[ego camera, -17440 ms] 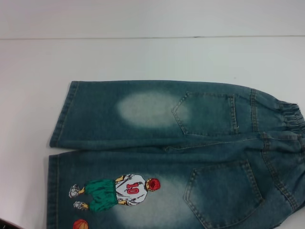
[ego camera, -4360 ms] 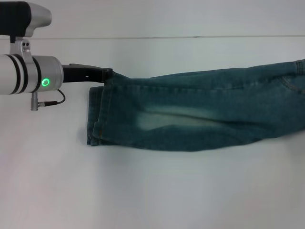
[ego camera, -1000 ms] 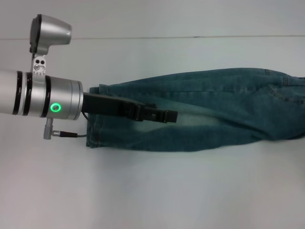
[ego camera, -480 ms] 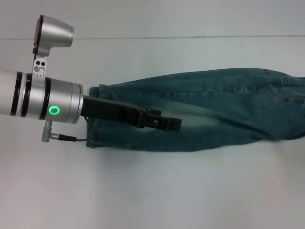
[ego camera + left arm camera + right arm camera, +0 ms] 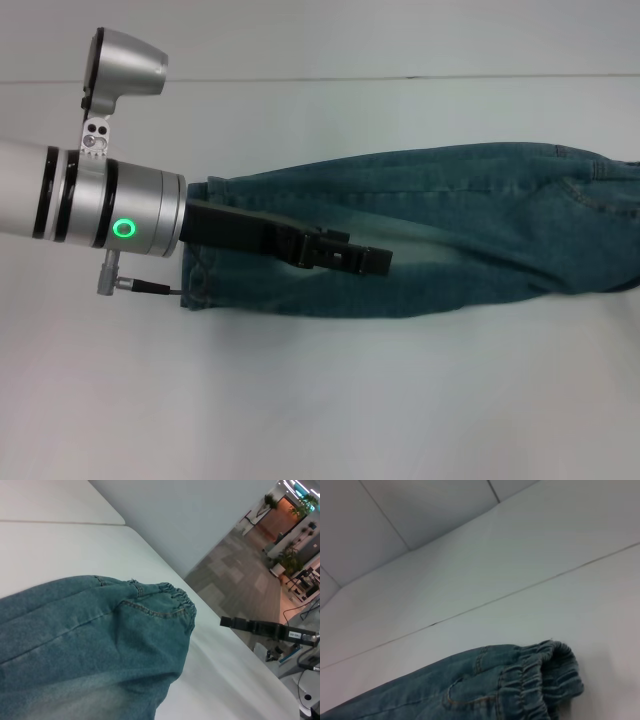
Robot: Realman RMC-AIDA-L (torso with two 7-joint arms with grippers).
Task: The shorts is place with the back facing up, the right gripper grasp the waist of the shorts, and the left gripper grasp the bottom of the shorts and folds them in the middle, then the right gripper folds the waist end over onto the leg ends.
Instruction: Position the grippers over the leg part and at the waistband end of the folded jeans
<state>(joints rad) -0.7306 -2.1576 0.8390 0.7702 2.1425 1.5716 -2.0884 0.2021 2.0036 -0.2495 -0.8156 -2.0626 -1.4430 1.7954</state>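
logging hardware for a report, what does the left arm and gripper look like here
The left gripper is long, black and boxy, with slim jaws. Behind it is a silver-white cylindrical wrist with black bands and a glowing green ring, a thin black cable plugged in underneath, and a rounded silver housing on top.

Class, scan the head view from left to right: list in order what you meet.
Silver-white wrist with green ring → leg ends → left gripper above the shorts → front pocket.
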